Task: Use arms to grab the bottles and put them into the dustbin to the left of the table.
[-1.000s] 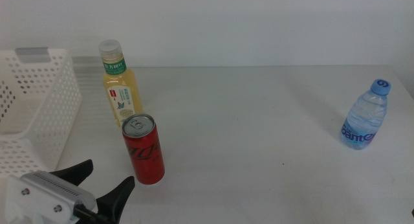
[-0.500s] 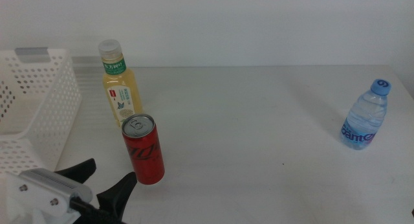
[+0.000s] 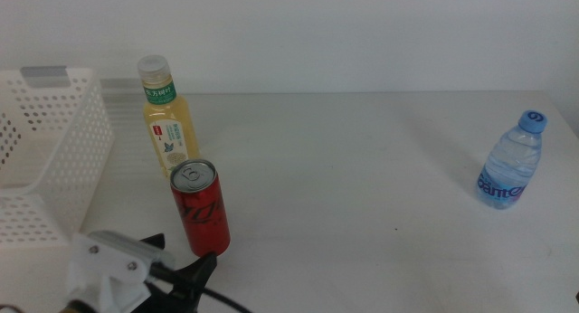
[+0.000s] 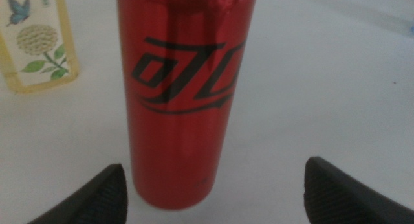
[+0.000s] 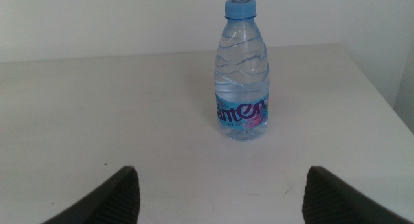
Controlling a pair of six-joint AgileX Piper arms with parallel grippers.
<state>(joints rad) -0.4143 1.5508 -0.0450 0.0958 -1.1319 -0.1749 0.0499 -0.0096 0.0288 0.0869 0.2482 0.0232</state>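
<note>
Left gripper (image 4: 213, 191), fingers spread wide, faces the upright red soda can (image 3: 201, 209) on the white surface (image 3: 362, 168) — centre it, then close squarely; the right gripper (image 5: 220, 191) waits, fingers wide.

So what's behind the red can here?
Behind the can stands the tea bottle, upright, a bit toward the basket. In the left wrist view the can's side hides none of its label; only the frame edge cuts it. The left gripper is open in front of the can.
</note>
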